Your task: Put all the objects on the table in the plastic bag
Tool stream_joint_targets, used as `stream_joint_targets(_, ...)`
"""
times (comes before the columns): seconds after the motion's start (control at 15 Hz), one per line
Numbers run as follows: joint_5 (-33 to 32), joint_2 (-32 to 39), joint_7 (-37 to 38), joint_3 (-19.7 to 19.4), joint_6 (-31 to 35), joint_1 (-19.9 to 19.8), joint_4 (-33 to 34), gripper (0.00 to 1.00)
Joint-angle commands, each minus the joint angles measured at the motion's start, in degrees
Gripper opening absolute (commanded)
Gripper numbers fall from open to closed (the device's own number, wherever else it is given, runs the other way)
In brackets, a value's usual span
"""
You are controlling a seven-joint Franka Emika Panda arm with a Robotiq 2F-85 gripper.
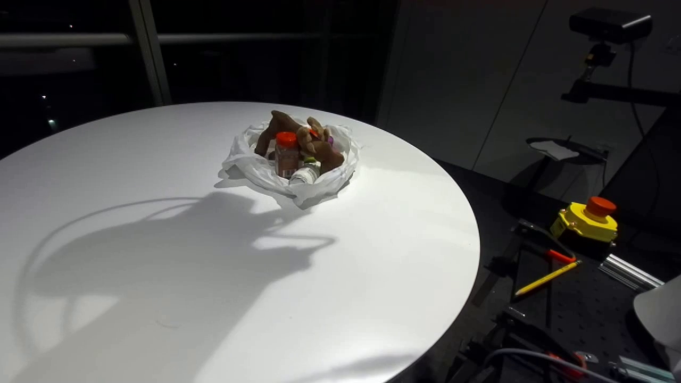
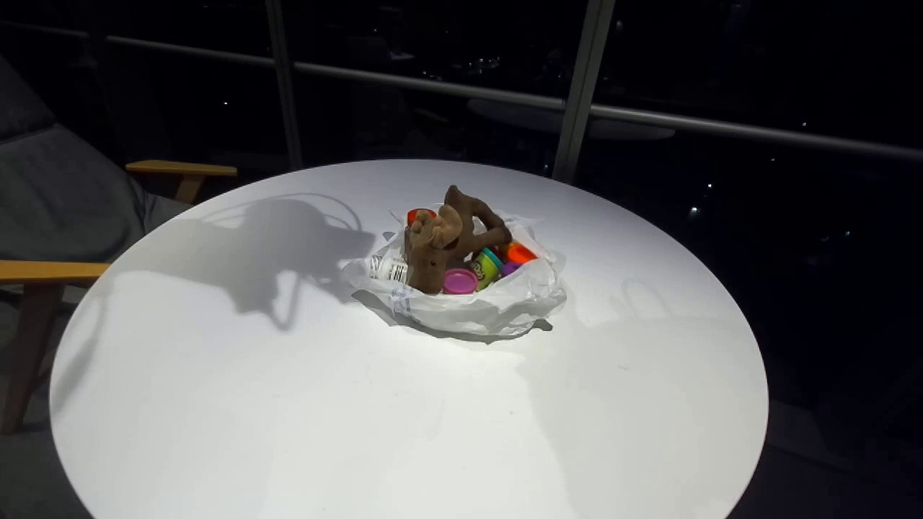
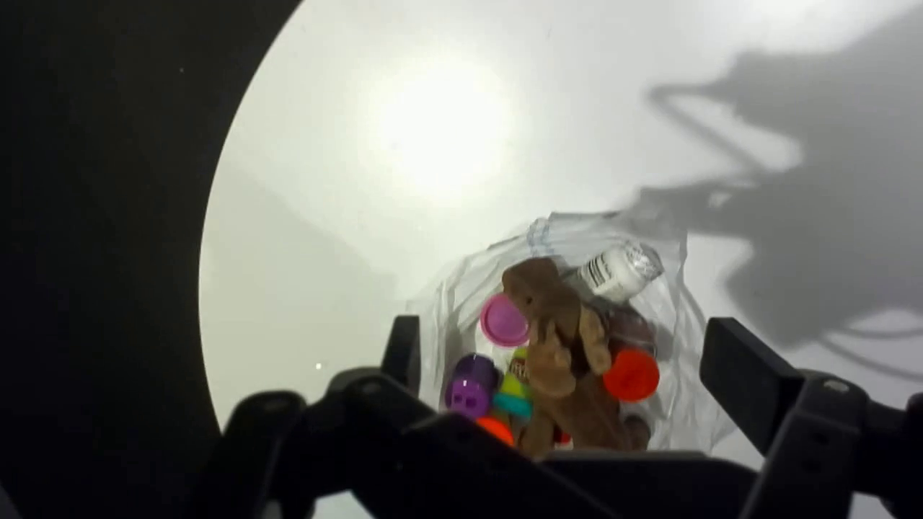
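Sitting inside bag (image 2: 472, 316): brown toy (image 2: 467, 234), cups (image 3: 505, 319), white bottle (image 3: 613, 272), red-lidded jar (image 1: 287, 155).

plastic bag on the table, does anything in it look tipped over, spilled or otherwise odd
One mild oddity: the white bottle lies tipped over near the rim of the plastic bag, while the red-capped jar beside it stands upright. No spill or damage shows.
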Motion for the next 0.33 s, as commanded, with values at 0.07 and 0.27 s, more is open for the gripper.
stream_joint_targets(0.07,3.7,-3.4,-5.1,1.3,-5.7,-1.5,-1.7,1.00)
stream_joint_targets(0.27,4.1,-4.2,-5.7,1.4,-6.3,-1.6,-2.5,1.00)
